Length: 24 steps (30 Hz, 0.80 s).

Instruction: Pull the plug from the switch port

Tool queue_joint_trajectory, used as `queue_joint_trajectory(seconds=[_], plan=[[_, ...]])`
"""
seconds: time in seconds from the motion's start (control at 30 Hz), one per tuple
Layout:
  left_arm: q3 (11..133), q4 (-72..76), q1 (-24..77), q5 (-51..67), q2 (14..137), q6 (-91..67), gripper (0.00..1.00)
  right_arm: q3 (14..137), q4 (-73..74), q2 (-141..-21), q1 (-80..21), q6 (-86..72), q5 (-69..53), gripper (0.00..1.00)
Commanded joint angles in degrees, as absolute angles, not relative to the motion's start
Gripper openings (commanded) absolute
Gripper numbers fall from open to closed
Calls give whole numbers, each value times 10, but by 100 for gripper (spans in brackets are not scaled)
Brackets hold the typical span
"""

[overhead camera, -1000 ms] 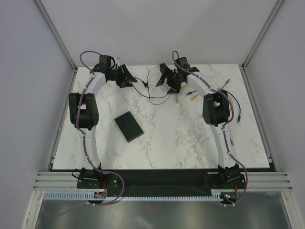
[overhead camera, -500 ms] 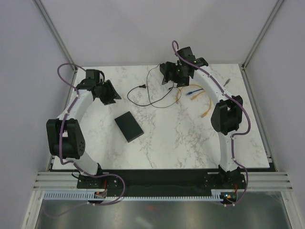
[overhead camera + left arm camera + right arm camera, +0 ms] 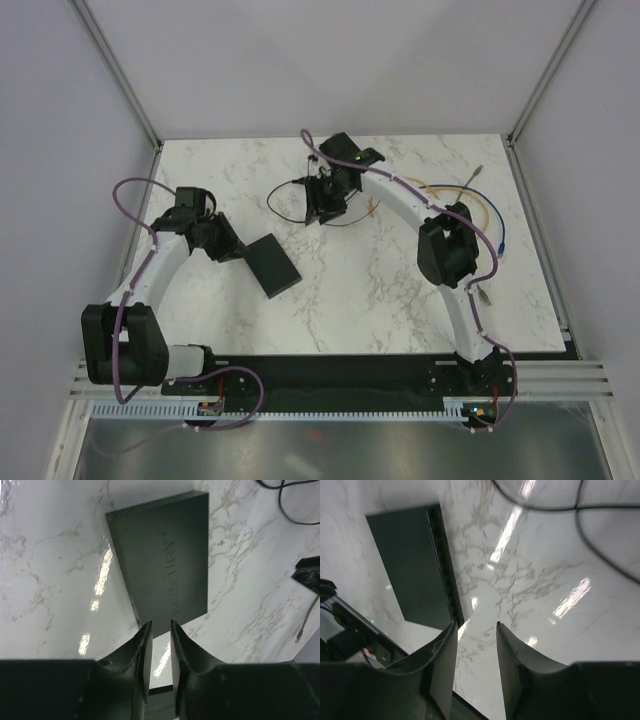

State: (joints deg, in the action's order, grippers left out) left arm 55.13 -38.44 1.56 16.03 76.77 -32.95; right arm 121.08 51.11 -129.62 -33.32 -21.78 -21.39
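Note:
The flat matte-black box lies left of the table's middle. The long edge that holds the switch port faces the right wrist view, and no plug shows in it or anywhere on the box. My left gripper hangs at the box's left side. In its wrist view the left gripper is open by a narrow gap, empty, over the near end of the box. My right gripper hovers farther back. The right gripper is open, with only marble between its fingers.
A thin black cord loops loose on the marble under the right gripper, its end apart from the box. Yellow cable, blue cable and a grey connector lie at the right. Enclosure walls surround the table.
Both arms left the far edge. The left gripper came forward to the box's left side, the right swung left over the black cord. Both pairs of jaws narrowed.

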Motion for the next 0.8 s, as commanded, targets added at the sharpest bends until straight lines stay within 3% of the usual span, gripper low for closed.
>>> queue_joint_trajectory(seconds=[0.0,0.07,0.17,0.77], plan=[[498,-421,13,150,740,-385,26,1119,501,-1251,-377,-194,-221,42],[468,-431,13,146,736,-393,15,1072,495,-1238,-405,-183,-221,23],[443,-432,13,141,735,-405,13,1014,469,-1224,-438,-182,-204,15],[612,-415,12,52,980,-385,13,1032,444,-1269,-459,-179,-165,11]])
